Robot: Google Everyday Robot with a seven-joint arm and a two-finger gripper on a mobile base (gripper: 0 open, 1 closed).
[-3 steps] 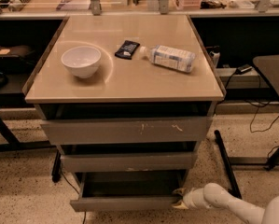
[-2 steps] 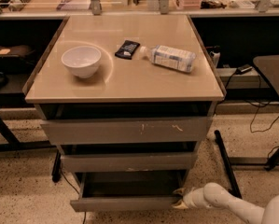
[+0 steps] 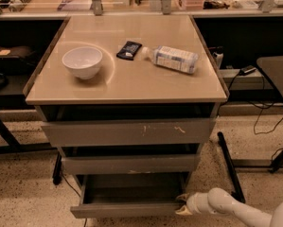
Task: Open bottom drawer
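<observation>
Hovering by the right front corner of the pulled-out bottom drawer (image 3: 124, 210), gripper (image 3: 181, 205) spread apart, empty.

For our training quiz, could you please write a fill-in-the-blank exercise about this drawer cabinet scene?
1. As seen in the view, the tool is at the ____ end of the bottom drawer front.
2. The bottle on the cabinet top lies on its ____.
3. The bowl is ____ in colour.
Missing words: right; side; white.
</observation>
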